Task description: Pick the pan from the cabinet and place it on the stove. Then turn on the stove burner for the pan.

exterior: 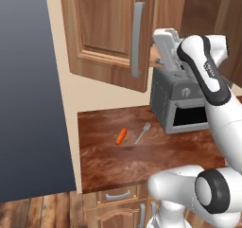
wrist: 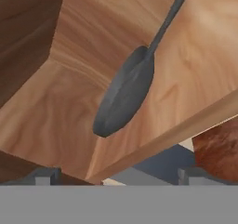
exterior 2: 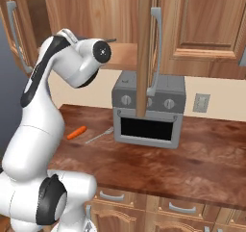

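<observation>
Left base view: white arm raised toward the open reddish-brown wooden wall cabinet [exterior: 111, 33], above a dark wood countertop [exterior: 108, 161] carrying a small orange carrot [exterior: 121, 135], silver fork [exterior: 143, 133] and boxy silver oven [exterior: 179, 104]. Right base view: same arm reaching at the cabinet shelf, doors open, nothing lifted. Hand view: dark grey round frying pan [wrist: 125, 95] with long thin handle lies on the pale wooden shelf ahead, claw [wrist: 116, 175] spread wide and empty, so grasp, stove placement and burner all remain.
</observation>
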Tool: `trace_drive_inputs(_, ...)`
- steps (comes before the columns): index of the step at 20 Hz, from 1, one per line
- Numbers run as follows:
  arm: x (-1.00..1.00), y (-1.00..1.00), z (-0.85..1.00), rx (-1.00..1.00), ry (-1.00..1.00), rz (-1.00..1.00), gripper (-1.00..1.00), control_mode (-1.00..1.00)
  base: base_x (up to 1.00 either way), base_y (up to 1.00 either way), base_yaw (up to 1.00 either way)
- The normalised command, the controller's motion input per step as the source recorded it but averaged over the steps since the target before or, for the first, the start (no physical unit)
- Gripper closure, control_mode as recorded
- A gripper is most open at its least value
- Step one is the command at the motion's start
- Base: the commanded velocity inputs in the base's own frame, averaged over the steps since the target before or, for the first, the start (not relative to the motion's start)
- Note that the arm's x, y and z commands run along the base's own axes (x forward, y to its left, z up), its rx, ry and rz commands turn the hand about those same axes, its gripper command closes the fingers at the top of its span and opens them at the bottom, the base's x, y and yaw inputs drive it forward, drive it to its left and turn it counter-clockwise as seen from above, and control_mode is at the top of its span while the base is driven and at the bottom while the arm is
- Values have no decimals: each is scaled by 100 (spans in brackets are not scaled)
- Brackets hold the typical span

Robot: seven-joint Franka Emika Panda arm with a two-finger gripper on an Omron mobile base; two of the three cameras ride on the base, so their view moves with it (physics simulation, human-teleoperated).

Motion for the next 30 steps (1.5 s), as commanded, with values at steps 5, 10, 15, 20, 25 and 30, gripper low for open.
trace_drive_inputs(5, 4, 30, -1, 7, 15, 2, -100, -100, 0, 0, 0)
trace_drive_inputs(10, -2, 43, 0, 3, 17, 6, -100, -100, 0, 0, 0)
trace_drive_inputs(15, -20, 45, 0, 3, 11, 9, -100, -100, 0, 0, 0)
trace_drive_inputs(20, -52, 45, 0, 5, 1, 8, -100, -100, 0, 0, 0)
trace_drive_inputs(25, -56, 51, 0, 3, 0, 9, -100, -100, 0, 0, 0)
trace_drive_inputs(30, -50, 55, 0, 1, 0, 8, -100, -100, 0, 0, 0)
